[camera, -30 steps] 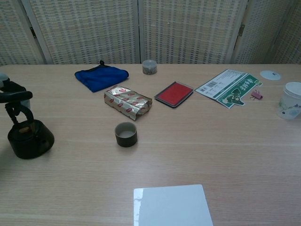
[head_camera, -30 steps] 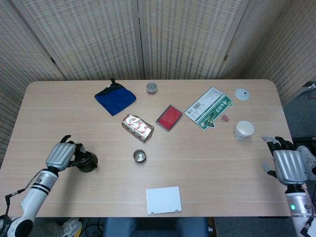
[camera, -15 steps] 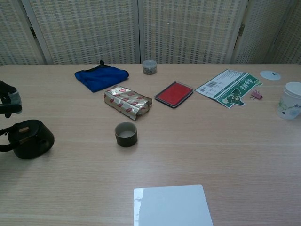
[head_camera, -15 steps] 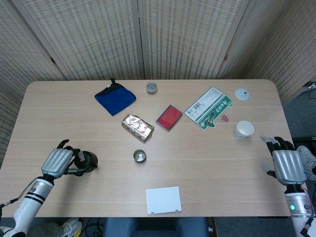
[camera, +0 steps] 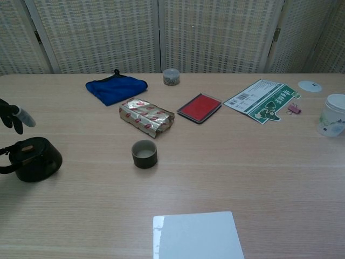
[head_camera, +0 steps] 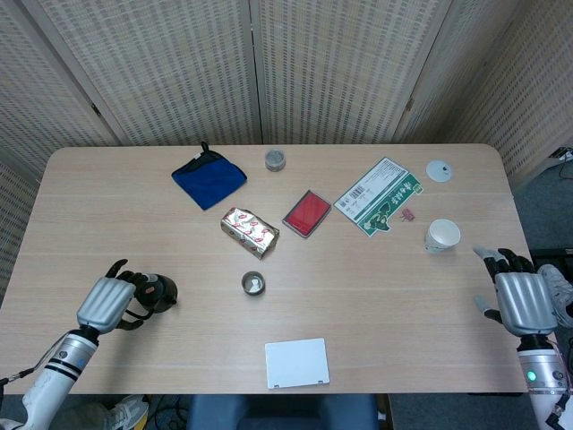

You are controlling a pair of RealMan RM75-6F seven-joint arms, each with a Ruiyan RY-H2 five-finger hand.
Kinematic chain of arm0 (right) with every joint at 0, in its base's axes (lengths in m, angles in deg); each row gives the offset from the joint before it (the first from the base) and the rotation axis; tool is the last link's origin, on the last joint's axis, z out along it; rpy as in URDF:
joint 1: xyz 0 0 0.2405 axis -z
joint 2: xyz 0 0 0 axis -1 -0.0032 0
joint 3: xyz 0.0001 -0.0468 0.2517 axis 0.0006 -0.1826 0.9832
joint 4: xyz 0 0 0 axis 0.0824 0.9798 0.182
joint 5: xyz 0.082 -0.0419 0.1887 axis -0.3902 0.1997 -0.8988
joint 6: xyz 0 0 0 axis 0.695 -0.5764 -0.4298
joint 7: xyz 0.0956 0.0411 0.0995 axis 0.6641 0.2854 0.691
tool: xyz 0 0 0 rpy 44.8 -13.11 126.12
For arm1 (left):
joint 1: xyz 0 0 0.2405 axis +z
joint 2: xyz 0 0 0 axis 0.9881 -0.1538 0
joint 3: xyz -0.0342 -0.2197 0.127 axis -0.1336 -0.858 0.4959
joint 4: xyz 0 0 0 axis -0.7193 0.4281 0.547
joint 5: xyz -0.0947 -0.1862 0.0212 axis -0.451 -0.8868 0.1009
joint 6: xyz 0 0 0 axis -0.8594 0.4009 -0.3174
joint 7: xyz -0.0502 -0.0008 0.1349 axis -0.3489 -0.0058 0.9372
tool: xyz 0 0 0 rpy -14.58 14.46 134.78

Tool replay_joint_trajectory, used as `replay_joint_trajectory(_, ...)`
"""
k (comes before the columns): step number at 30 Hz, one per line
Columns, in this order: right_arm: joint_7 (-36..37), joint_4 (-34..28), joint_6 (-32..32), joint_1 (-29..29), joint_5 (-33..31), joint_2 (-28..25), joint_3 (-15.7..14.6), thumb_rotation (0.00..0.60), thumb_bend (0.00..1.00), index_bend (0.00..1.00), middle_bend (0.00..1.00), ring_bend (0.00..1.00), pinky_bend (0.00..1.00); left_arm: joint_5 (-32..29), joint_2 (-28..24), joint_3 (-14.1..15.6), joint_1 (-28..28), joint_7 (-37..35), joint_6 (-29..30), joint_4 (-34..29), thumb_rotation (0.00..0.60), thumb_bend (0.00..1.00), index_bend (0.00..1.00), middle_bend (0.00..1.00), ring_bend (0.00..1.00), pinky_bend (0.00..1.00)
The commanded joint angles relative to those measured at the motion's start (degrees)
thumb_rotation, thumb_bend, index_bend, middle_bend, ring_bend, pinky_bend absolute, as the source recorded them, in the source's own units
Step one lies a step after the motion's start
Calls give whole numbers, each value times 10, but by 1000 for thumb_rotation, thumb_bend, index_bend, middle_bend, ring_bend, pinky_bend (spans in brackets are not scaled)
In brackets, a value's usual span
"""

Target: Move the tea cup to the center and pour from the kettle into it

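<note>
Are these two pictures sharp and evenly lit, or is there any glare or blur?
Head view: even, soft light, faint shadows, all sharp, the foil packet glints a little. Chest view: sharp at the cup and kettle; the left hand at the edge looks slightly smeared; the white card is bright but not blown out.

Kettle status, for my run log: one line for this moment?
kettle: upright, table left | left hand: beside it, open | tea cup: centre | right hand: idle

You have a matt pale wood-grain table, a glossy dark kettle, a crinkled shiny foil packet, soft blue cloth and a smooth white card.
</note>
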Motion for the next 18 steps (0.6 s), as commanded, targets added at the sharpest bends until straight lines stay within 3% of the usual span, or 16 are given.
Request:
replay_joint_trajectory(1,1,1,-1,1,0,0,1,600,207,191,253,143,239,5,6,4,1,17,-1,10,600,53,216,300,264,55)
replay_joint_trajectory(9,4,-1,0,4,2,-3,1,600,207,191,253,143,239,5,31,7,-1,53,-8,50,600,53,203,294,260,55)
replay_joint_trajectory(18,5,-3,-1,7,3,-4,0,600,207,191,253,143,239,-22,49,-9,-7,64,-22,85,600,53,203,294,260,55)
